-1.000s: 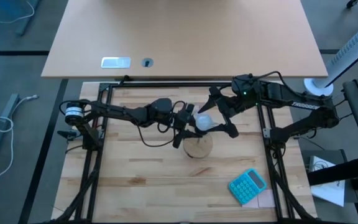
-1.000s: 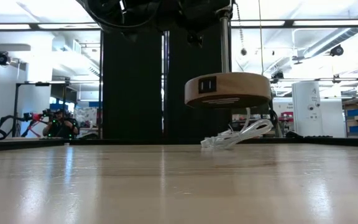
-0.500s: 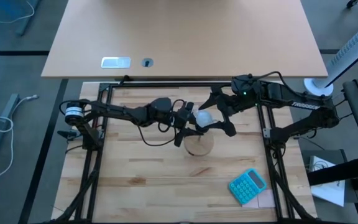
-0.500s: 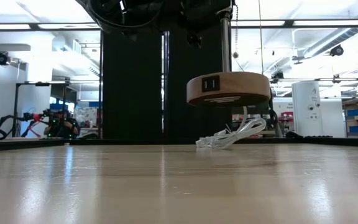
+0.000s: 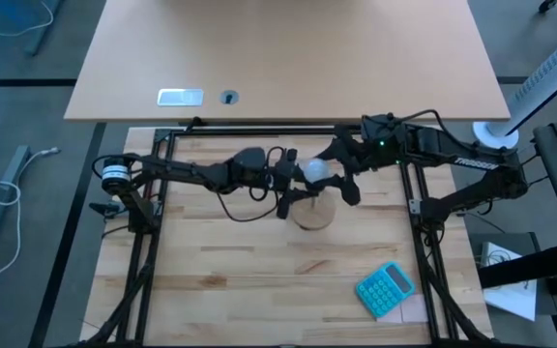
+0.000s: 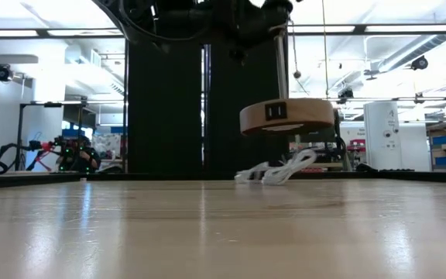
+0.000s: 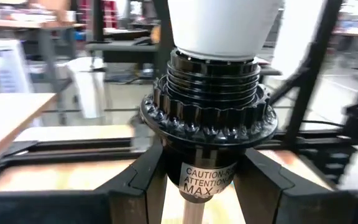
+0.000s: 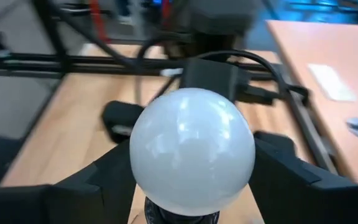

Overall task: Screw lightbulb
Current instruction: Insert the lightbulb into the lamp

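Note:
The white lightbulb (image 5: pixel 314 171) (image 8: pixel 191 149) sits with its neck in a black ribbed socket (image 7: pixel 209 102) that stands on a round wooden disc (image 5: pixel 309 213) (image 6: pixel 287 116). My left gripper (image 5: pixel 288 186) (image 7: pixel 204 193) comes level from the table's left and is shut on the socket. My right gripper (image 5: pixel 329 176) (image 8: pixel 194 180) comes slanting down from the right, one finger on each side of the bulb's globe. The disc hangs clear of the table. Its white cord (image 6: pixel 273 172) trails down onto the tabletop. My left gripper pinches the socket's labelled lower stem (image 7: pixel 207 179), below the ribbed collar, between its two fingers (image 7: pixel 135 186). The fingers come level from the table's left. The socket stands upright, and the disc under it is lifted clear of the table. My right gripper has the bulb's round globe (image 8: pixel 143 163) between its two fingers (image 8: pixel 107 180), one on each side. It comes slanting down from the table's right. The globe itself hides the exact places of contact. The bulb stands upright in the socket.
A teal calculator (image 5: pixel 387 288) lies near the table's front right on a sheet of paper. Black frame rails (image 5: pixel 153 232) run along the table's left and right sides. Beyond the far edge stands a light wooden desk (image 5: pixel 288 58).
My right gripper has rolled at the wrist and shut onto the bulb, its fingers having stood wide apart before. My left gripper has swung the lamp a little toward the table's far edge. The disc stayed clear of the table and the cord slid along below it.

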You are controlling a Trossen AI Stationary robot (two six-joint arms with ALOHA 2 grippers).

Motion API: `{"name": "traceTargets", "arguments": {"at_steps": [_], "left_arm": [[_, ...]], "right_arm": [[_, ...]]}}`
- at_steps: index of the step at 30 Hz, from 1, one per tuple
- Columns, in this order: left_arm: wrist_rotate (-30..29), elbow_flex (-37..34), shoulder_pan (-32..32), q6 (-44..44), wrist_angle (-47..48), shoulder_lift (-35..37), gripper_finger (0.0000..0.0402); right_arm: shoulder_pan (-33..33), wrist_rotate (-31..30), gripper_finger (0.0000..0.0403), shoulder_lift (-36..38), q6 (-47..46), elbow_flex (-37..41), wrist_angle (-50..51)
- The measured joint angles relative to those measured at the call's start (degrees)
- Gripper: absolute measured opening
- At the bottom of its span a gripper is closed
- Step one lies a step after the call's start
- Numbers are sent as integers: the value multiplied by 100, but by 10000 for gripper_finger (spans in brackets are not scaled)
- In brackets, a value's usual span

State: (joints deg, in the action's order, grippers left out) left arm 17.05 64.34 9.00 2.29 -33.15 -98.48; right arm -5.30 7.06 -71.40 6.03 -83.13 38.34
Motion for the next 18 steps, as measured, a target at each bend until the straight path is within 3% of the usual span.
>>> {"name": "traceTargets", "arguments": {"at_steps": [4,11,18], "left_arm": [[-596,0,106,145,3,0,141],[-2237,0,157,175,-130,0,141],[-3066,9,155,-386,-407,0,141]], "right_arm": [[-2,-730,256,2,-205,0,33],[0,-2351,251,-7,-597,0,-14],[-17,-2933,257,-263,-1283,-9,-497]]}}
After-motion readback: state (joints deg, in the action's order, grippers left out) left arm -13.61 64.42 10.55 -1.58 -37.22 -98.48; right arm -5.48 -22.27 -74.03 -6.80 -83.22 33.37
